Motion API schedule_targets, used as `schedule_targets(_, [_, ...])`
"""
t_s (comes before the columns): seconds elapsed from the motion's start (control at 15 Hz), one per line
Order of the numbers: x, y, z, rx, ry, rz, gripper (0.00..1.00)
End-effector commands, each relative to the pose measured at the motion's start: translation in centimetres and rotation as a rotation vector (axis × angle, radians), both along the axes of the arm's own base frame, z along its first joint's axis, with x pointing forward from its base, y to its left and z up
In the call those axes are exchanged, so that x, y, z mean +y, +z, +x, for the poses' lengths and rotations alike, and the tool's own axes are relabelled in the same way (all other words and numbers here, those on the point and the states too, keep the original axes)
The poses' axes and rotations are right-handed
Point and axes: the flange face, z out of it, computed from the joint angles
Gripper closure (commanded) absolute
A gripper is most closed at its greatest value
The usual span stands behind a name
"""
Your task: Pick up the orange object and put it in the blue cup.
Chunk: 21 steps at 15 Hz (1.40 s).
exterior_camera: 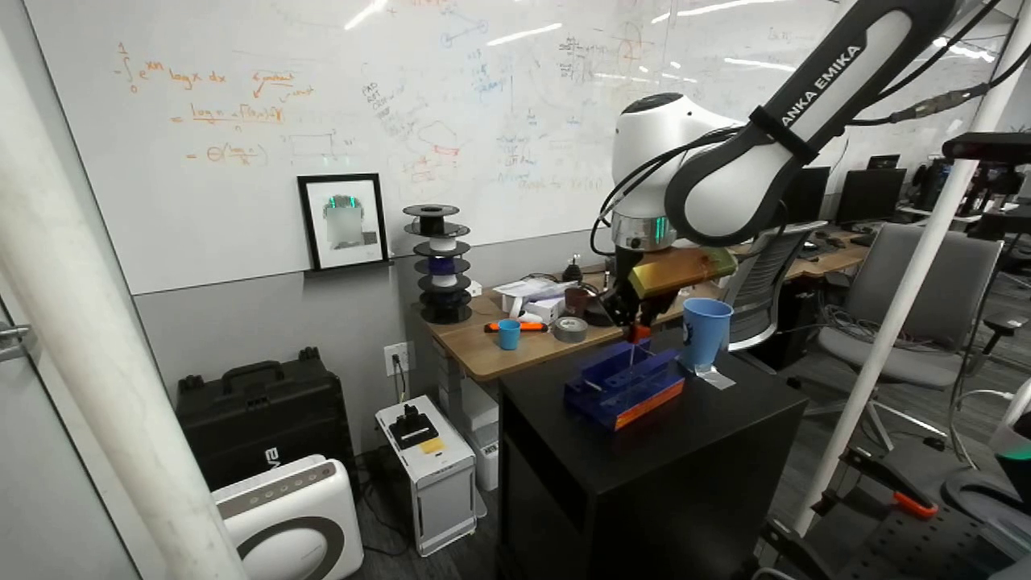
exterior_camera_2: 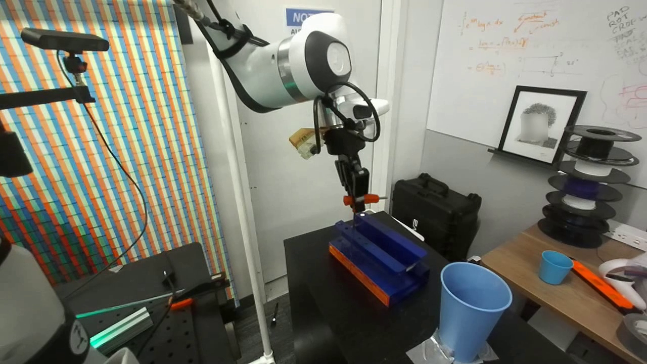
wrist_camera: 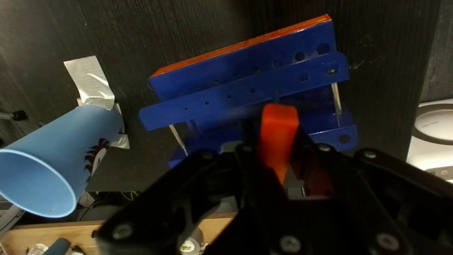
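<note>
The orange object is a bright orange T-shaped handle [exterior_camera_2: 371, 198] with a thin metal shaft pointing down. It also shows in an exterior view [exterior_camera: 640, 333] and in the wrist view [wrist_camera: 279, 124]. My gripper [exterior_camera_2: 358, 196] is closing on the handle, with the black fingers on either side of it. The handle is above the dark-blue rack [exterior_camera_2: 389, 247]; I cannot tell if the shaft's lower end is still in a rack hole. The tall light-blue cup [exterior_camera_2: 467, 318] stands upright beside the rack, in both exterior views [exterior_camera: 705, 334] and at left in the wrist view [wrist_camera: 74, 141].
The rack and cup stand on a black cabinet [exterior_camera: 596, 459]. Silver tape [wrist_camera: 90, 81] lies at the cup's base. A wooden desk [exterior_camera: 475, 354] behind holds a small blue cup [exterior_camera: 508, 333], an orange-black tool [exterior_camera_2: 601, 285] and a tape roll [exterior_camera: 570, 329].
</note>
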Motion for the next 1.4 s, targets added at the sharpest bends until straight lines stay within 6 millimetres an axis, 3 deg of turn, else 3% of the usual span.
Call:
schedule_targets(0.0, [0.8,0.8,-0.5,-0.025,0.033,0.007,0.92])
schedule_targets(0.13, [1.1,1.4,-0.6,-0.033,0.047,0.005,0.87])
schedule_targets(0.67, [2.3,6.4,-3.2,-0.084,0.138,0.024,0.86])
schedule_targets(1.0, [2.2,10.8,-5.5,-0.162,0.163,-0.006,0.86])
schedule_targets(1.13, [1.4,12.9,-6.3,-0.190,0.161,-0.024,0.86])
schedule_targets(1.33, [-2.2,16.1,-6.1,-0.227,0.094,-0.082,0.87])
